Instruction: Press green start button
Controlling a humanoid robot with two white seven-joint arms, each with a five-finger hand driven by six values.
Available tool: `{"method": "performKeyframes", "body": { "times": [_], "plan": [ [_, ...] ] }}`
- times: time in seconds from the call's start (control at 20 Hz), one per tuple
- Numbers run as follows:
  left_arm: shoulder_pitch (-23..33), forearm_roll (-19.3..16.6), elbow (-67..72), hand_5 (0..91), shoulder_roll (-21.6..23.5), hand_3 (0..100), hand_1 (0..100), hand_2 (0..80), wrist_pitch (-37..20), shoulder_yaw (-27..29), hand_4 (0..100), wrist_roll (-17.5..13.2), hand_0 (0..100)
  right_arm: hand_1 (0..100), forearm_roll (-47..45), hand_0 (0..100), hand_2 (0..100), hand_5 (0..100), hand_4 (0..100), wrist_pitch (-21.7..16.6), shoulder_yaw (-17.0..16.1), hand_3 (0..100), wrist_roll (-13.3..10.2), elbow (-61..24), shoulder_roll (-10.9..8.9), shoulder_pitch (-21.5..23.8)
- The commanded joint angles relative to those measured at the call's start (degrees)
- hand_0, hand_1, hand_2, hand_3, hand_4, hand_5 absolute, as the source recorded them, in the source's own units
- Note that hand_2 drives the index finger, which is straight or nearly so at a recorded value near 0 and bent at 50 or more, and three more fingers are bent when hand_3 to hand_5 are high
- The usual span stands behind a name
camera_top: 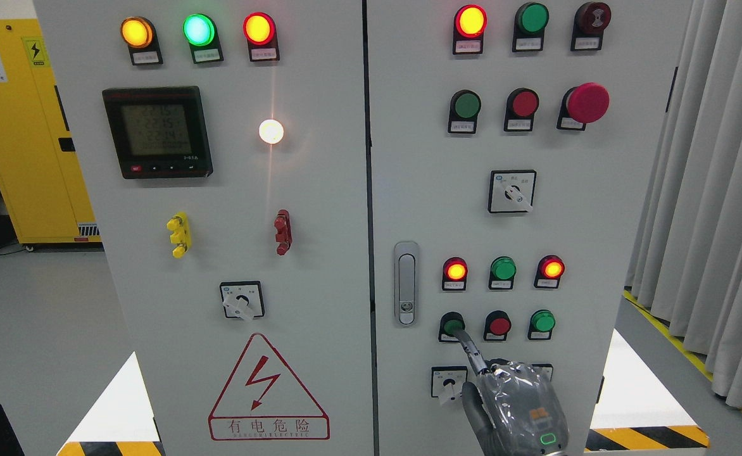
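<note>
**Fingertip on the green button**

We're at the right-hand cabinet door [491, 209], low down, and the right hand [516, 405] rises from the bottom edge at about 5 o'clock of the frame. One finger [469, 347] is stretched out straight toward 11 o'clock, the rest look folded back under the glossy cover, and it grips nothing. Its tip meets the green start button [452, 327], which is at the left end of the lowest row of three; whether the button is depressed, we can't tell.

To do this well, we'd push square into the panel, keeping the tip centred on the cap. The red button [499, 325] sits just beside at 3 o'clock, and the rotary switch [448, 382] lies just below at 6 o'clock, near the thumb, so no sideways drift.

Containers? We see none here, only the closed cabinet, latch [406, 283] shut. The left hand is out of sight.
</note>
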Motion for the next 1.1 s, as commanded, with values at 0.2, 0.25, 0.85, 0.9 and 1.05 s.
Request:
{"method": "performKeyframes", "body": {
  "times": [0.2,0.25,0.85,0.9,1.05],
  "plan": [
    [0.0,0.0,0.0,0.0,0.0,0,56,0.0,0.0,0.0,0,0.0,12,87,-0.1,84,0,99,85,-0.2,0.0,85,-1.0,-3.1,0.16,1.6],
    [0.0,0.0,0.0,0.0,0.0,0,56,0.0,0.0,0.0,0,0.0,12,87,-0.1,84,0,99,85,-0.2,0.1,85,-1.0,-3.6,0.25,1.9],
    [0.0,0.0,0.0,0.0,0.0,0,56,0.0,0.0,-0.1,0,0.0,12,83,-14.0,89,0,88,80,-0.7,2.1,76,-4.5,-7.1,2.01,6.8],
    [0.0,0.0,0.0,0.0,0.0,0,56,0.0,0.0,0.0,0,0.0,12,83,-16.6,89,0,88,80,-0.8,2.8,76,-4.7,-7.5,2.01,7.8],
    [0.0,0.0,0.0,0.0,0.0,0,56,0.0,0.0,0.0,0,0.0,12,81,-24.6,88,0,79,70,-1.8,4.5,63,-5.7,-7.9,1.92,9.0]
  ]
}}
